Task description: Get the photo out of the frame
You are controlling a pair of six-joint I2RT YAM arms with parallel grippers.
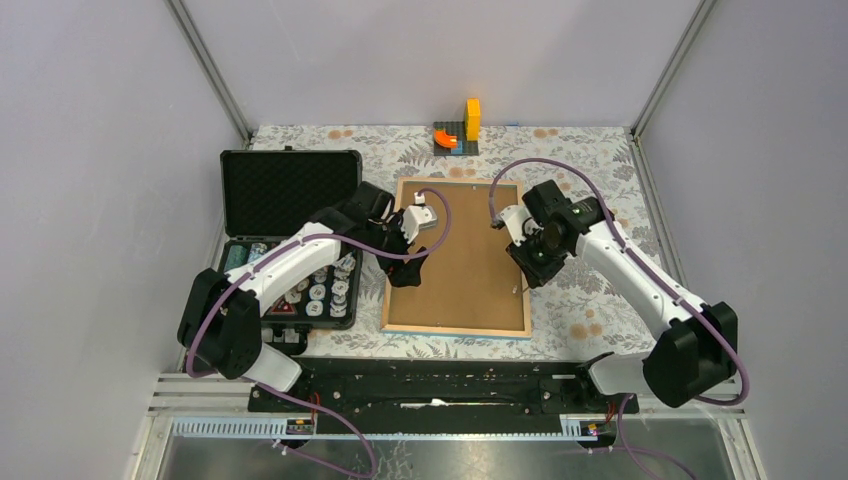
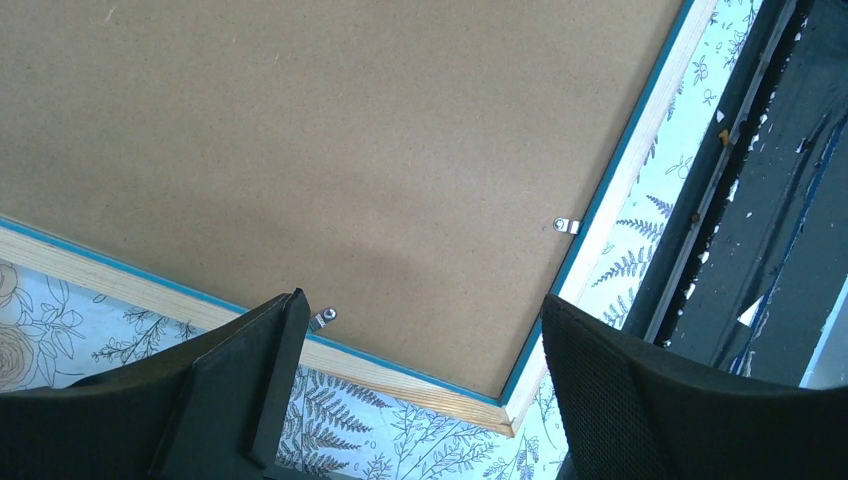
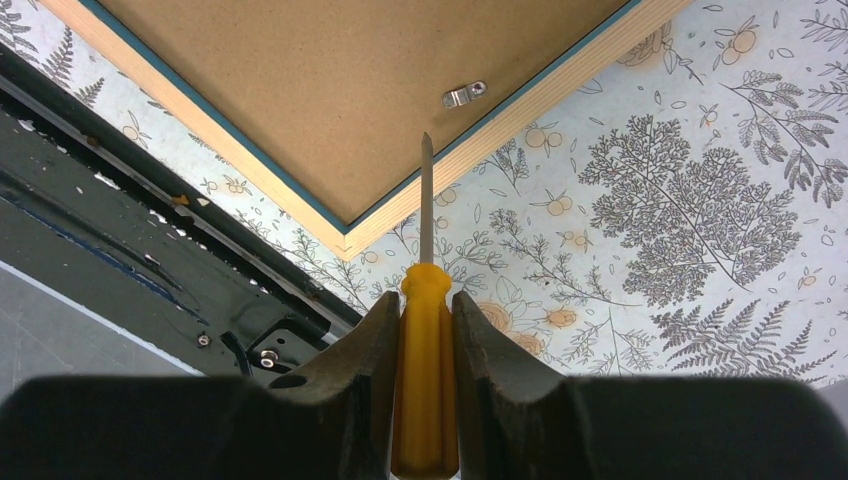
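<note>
Frame (image 2: 300, 150) directly beneath left gripper (image 2: 420, 320)

Three viewpoints being trained on one tabletop.

The whole table (image 1: 600, 150) is being looked down on from above and behind the arm bases, from well off. The frame (image 1: 458, 255) is being viewed close up and obliquely by both wrist cameras. Its near left corner is being seen between the fingers of the left gripper (image 2: 420, 305), and its near right corner along the screwdriver (image 3: 425, 340) in the right gripper (image 3: 425, 300). The frame's brown back and the black rail (image 2: 740, 200) are being shared by all three views.
</note>
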